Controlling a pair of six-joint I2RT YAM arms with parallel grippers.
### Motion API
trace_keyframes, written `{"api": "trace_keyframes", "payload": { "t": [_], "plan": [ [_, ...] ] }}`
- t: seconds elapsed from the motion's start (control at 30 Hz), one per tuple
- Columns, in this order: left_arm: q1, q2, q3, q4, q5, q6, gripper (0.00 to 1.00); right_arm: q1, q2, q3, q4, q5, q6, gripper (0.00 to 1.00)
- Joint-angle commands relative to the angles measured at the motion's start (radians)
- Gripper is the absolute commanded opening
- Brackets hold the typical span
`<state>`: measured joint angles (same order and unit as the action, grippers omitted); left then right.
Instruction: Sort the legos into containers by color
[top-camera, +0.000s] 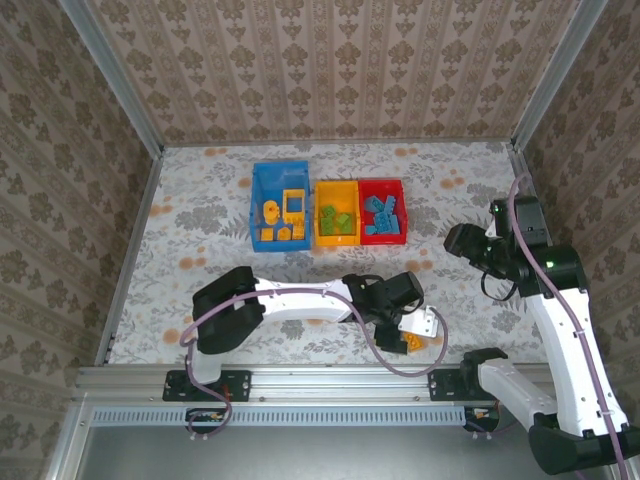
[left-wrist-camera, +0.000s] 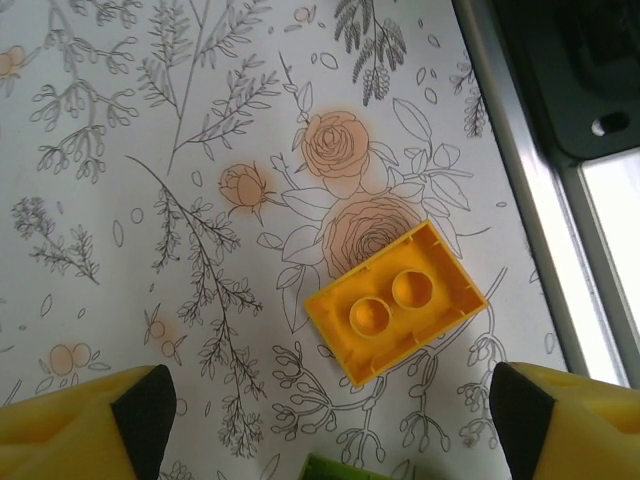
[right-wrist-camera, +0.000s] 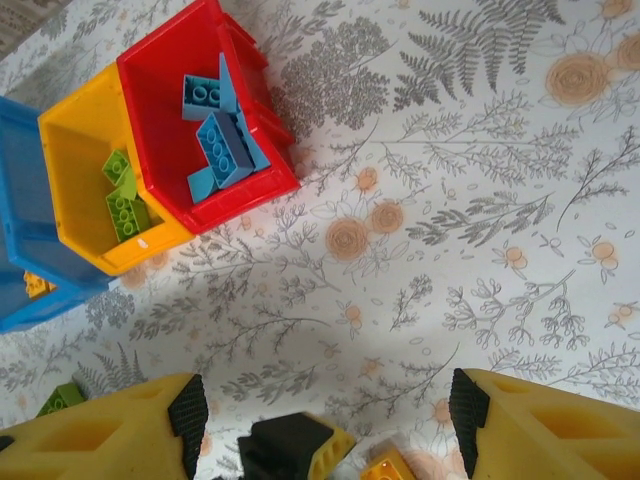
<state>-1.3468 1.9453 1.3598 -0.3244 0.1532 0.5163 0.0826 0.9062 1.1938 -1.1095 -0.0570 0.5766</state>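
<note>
Left wrist view | pick step: hovering left gripper (left-wrist-camera: 330, 420) over orange-yellow brick (left-wrist-camera: 395, 302) lying on table (left-wrist-camera: 120, 150), fingers spread | parking right gripper (right-wrist-camera: 327, 408) near red bin (right-wrist-camera: 245, 195), fingers apart | next, likely: lowering, pinching brick, carrying into blue bin (top-camera: 256, 205)

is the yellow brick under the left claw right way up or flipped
Flipped: the yellow brick lies on the table with its hollow underside and two round tubes facing up.
</note>
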Motion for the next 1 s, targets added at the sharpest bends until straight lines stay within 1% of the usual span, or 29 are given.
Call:
{"api": "trace_keyframes", "payload": {
  "t": [0.0,0.1,0.27,0.53,0.67,0.83,0.97],
  "plan": [
    [-0.002,0.032,0.041,-0.002,-0.003,0.115,0.86,-0.009,-0.010,-0.015,-0.043,-0.043,-0.012,0.69],
    [-0.002,0.054,0.047,-0.001,0.007,0.145,0.86,-0.012,-0.002,-0.019,-0.037,-0.056,-0.015,0.69],
    [-0.007,0.078,0.056,0.011,0.014,0.148,0.87,-0.015,0.013,-0.018,-0.027,-0.074,-0.014,0.69],
    [-0.012,0.129,0.081,0.051,-0.008,0.106,0.86,-0.015,0.030,-0.014,-0.020,-0.090,-0.009,0.69],
    [-0.012,0.156,0.118,0.056,0.002,0.084,0.85,-0.017,0.032,-0.017,-0.020,-0.098,-0.004,0.69],
    [-0.012,0.185,0.143,0.054,0.029,0.043,0.78,-0.017,0.031,-0.012,-0.025,-0.100,-0.002,0.69],
    [-0.011,0.193,0.143,0.034,0.057,0.011,0.61,-0.017,0.031,-0.004,-0.030,-0.099,-0.004,0.68]
  ]
}}
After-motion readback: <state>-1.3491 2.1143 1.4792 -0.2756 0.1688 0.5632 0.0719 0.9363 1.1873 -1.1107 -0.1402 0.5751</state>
